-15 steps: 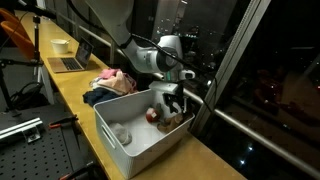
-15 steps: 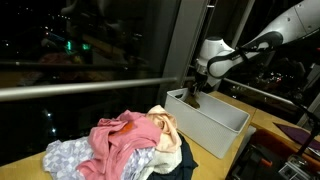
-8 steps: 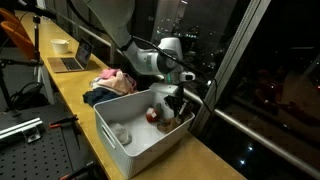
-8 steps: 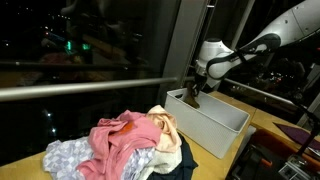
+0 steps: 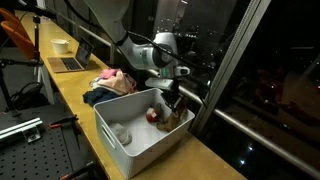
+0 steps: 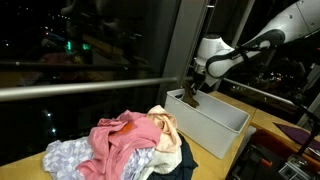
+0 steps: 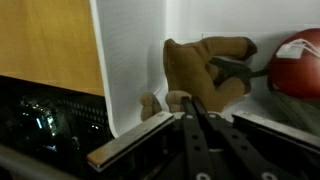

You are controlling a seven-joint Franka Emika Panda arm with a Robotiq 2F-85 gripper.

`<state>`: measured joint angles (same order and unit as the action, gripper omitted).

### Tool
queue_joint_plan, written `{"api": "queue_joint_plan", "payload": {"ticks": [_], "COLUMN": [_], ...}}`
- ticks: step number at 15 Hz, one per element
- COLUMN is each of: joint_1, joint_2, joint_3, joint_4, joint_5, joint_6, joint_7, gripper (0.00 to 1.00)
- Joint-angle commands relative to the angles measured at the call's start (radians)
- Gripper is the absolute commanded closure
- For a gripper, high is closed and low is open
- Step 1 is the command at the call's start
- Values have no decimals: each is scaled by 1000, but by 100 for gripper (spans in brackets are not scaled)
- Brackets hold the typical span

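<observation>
White plastic bin [image 5: 112, 140] on a wooden counter [image 5: 72, 95] by the window, gripper [image 5: 172, 102] low in its far corner, walls close on two sides, open room toward the bin's middle, fingertips at brown stuffed toy, red item [image 7: 300, 62] just beside, fingers closed on the toy, clothes pile [image 6: 125, 145] near the bin

White bin [image 5: 118, 140] holds a tan-brown stuffed toy [image 7: 200, 62] and a red item [image 7: 300, 58]; the clothes pile [image 6: 125, 140] shows pink, cream, grey.

Both exterior views are dim and grainy — night fills the window [image 5: 265, 90], dotted with city lights and reflections. Indoor light brightens the white bin [image 5: 108, 135] and desk [image 5: 70, 88]. The wrist view is fairly clear — the gripper [image 7: 190, 98] is dark with sharp edges, the bin wall bright white.
</observation>
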<state>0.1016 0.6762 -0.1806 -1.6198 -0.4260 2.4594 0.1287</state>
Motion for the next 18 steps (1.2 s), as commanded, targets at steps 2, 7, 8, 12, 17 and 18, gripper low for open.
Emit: {"api": "queue_joint_plan", "payload": {"ticks": [2, 7, 8, 12, 17, 18], "joint_1": [109, 230, 247, 273, 251, 253], "joint_2": [-157, -304, -335, -458, -551, -562], "joint_3": [-18, -8, 2, 80, 224, 252], "joint_4": [-172, -303, -330, -411, -435, -425], "joint_5": [-73, -219, -256, -370, -388, -380], "joint_6": [-2, -54, -74, -199, -346, -375], "joint_7": [99, 293, 338, 486, 555, 556], "gripper": [99, 99, 99, 99, 99, 99]}}
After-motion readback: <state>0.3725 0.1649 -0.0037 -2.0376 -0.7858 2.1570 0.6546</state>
